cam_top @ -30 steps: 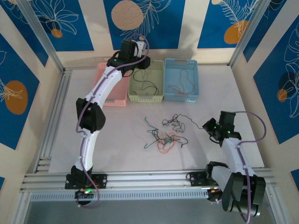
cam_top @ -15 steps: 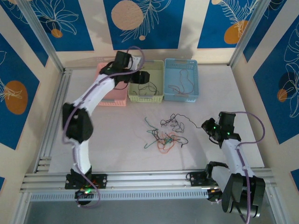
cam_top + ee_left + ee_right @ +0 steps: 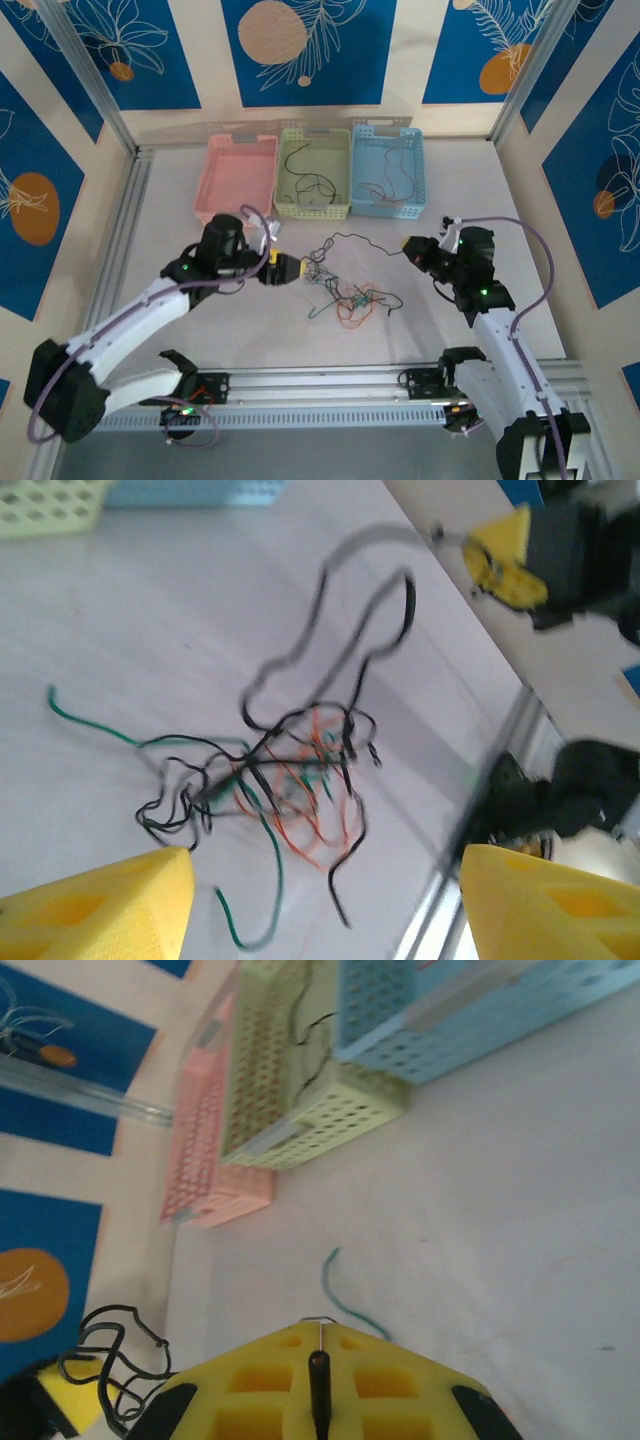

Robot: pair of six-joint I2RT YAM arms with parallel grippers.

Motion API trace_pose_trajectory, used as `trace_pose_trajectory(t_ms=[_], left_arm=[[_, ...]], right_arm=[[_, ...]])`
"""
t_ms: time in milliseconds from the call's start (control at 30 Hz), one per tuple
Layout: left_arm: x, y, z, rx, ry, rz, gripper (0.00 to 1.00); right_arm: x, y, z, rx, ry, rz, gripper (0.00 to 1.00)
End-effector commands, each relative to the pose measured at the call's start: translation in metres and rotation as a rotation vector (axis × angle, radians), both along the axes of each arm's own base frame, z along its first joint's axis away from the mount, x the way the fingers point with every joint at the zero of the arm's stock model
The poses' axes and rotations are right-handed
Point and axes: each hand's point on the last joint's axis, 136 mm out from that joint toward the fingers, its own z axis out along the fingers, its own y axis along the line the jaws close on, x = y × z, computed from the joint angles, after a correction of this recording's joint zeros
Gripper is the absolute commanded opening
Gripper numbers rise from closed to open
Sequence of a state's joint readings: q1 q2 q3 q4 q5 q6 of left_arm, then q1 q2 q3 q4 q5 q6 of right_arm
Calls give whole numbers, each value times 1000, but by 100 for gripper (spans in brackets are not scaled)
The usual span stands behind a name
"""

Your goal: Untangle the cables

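Left gripper (image 3: 295,268) is hanging with its jaws apart just beside the knotted cables (image 3: 345,295) in the middle of the table (image 3: 470,200), as I am lining it up to pin the knot, while the right gripper (image 3: 408,247) is clamping one black strand (image 3: 365,240) stretched sideways to tease it free.

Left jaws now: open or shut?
Open. In the left wrist view, the left gripper has its yellow fingers far apart, the cables lying on the table ahead.
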State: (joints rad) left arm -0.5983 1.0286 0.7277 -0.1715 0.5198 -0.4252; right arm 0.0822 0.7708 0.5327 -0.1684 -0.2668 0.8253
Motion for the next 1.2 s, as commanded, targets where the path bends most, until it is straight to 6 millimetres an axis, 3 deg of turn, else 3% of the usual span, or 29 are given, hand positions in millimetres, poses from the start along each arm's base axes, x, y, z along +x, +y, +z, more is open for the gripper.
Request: trace_pose_trajectory(t_ms=[0,67,200,667,900,1167], left_arm=[[-23,10,30,-74,-76,-9,72],[-33,20,27,-68,-77,4,73],[-44,27,39,-107,-106,20,74],[-40,18,36,-145,-162,5,76],[-24,18,40,-160,-270,52,78],[1,13,67,-169,-465,89,78]], right_arm=[[-2,10,22,38,-8,-1,0],[-2,13,25,53,16,-16,0],[-4,15,27,109,67,-48,0],[-3,9,66,279,129,-163,0],[-3,16,74,428,206,-169,0],[-10,24,81,460,232,-132,0]])
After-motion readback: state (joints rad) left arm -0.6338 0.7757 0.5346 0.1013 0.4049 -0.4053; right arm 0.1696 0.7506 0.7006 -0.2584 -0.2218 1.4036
